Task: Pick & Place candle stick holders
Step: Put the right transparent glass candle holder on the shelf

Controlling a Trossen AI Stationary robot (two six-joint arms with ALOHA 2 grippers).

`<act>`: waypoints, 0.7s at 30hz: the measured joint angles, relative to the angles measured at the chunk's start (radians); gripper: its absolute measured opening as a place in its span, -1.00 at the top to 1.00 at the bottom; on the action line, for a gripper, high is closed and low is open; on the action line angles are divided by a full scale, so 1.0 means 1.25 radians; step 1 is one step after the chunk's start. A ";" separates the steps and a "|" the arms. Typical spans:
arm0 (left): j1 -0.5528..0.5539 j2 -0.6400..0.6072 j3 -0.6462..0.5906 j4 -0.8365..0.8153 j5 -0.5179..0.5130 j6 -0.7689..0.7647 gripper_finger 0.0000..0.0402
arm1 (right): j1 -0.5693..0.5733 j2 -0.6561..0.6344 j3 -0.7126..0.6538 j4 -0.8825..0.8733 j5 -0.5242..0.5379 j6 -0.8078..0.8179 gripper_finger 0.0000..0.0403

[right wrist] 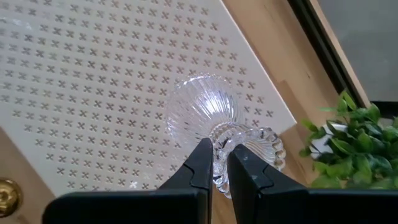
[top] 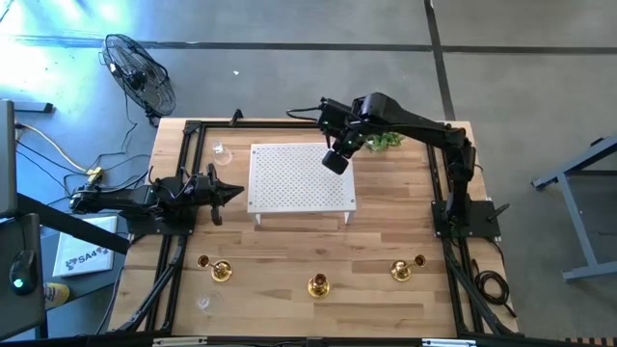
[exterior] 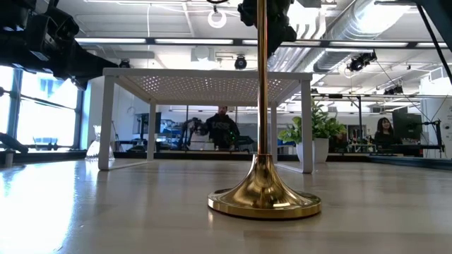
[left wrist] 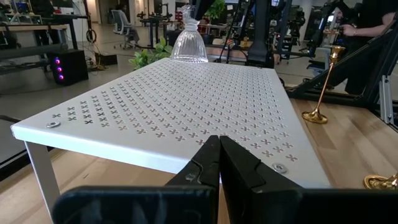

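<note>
Listing from the left of the high view: left gripper (top: 234, 192), fingers pressed together on nothing, hung well above the wooden table (top: 386, 231) just off the left edge of the white perforated stand (top: 301, 176). Clear glass holder (top: 223, 152) stood near the table's far left corner; another clear glass holder (top: 204, 302) sat by the near left edge. Along the near side, three brass holders: left brass holder (top: 219, 270), upright; middle brass holder (top: 318, 285), upright; right brass holder (top: 405, 269), also upright. Right gripper (right wrist: 219, 163) hung over the stand's far right corner, fingers clamped on the stem of a ribbed glass holder (right wrist: 208, 115), whose flared base pointed toward the stand top. Whether it touched the stand could not be told. Small green plant (top: 386, 141) stood just beyond that corner.
</note>
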 joint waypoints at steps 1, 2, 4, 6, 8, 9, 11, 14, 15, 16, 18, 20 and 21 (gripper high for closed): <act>0.000 0.000 0.000 0.000 0.000 0.000 0.99 | 0.000 0.000 0.000 0.006 -0.010 -0.002 0.91; 0.000 0.000 0.000 0.000 0.000 0.000 0.99 | 0.000 0.000 0.000 0.011 -0.016 -0.002 0.90; 0.000 0.000 0.000 0.000 0.000 0.000 0.99 | 0.000 0.000 0.000 0.012 -0.021 -0.002 0.86; 0.000 0.000 0.000 0.000 0.000 0.000 0.99 | 0.000 0.001 0.000 0.013 -0.024 -0.002 0.81; 0.000 0.000 0.000 0.000 0.000 0.000 0.99 | 0.000 0.001 0.000 0.018 -0.025 -0.004 0.78; 0.000 0.000 0.000 0.000 0.000 0.000 0.99 | 0.000 0.001 -0.001 0.020 -0.024 -0.007 0.78; 0.000 0.000 0.000 0.000 0.000 0.000 0.99 | 0.000 0.001 -0.001 0.022 -0.023 -0.010 0.80; 0.000 0.000 0.000 0.000 0.000 0.000 0.99 | 0.000 0.001 -0.001 0.024 -0.023 -0.010 0.83; 0.000 0.000 0.000 0.000 0.000 0.000 0.99 | 0.000 0.001 -0.001 0.025 -0.023 -0.010 0.84; 0.000 0.000 0.000 0.000 0.000 0.000 0.99 | 0.000 0.001 -0.001 0.026 -0.025 -0.010 0.84; 0.000 0.000 0.000 0.000 0.000 0.000 0.99 | 0.000 0.001 -0.001 0.032 -0.032 -0.010 0.81; 0.000 0.000 0.000 0.000 0.000 0.000 0.99 | 0.000 0.002 -0.001 0.037 -0.030 -0.010 0.75; 0.000 0.000 0.000 0.000 0.000 0.000 0.99 | 0.000 0.002 -0.001 0.038 -0.028 -0.009 0.72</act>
